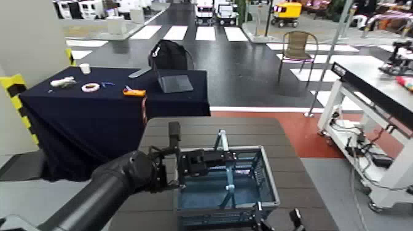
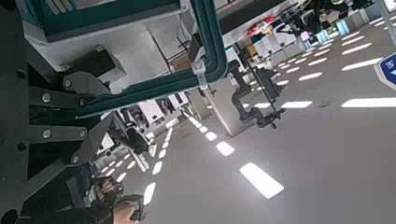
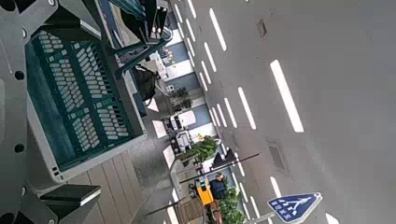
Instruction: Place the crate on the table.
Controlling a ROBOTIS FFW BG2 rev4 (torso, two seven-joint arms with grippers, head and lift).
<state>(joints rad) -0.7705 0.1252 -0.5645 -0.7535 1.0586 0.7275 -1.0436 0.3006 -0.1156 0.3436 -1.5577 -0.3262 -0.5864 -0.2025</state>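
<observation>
Above the brown slatted surface, reaching over the crate

Holding the left tool shut and empty by the raised handle, with the crate lying below. Hovering the right tool, fingers apart, by the near right corner. Showing, in the left wrist view, the handle running past the fingers.

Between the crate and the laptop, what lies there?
Head view: a bare stretch of brown slatted table, then the navy cloth's edge.

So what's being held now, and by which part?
Nothing: the left pincer is shut and empty by the shopping basket's swing handle. The right pincer, open near its corner, holds nothing.
</observation>
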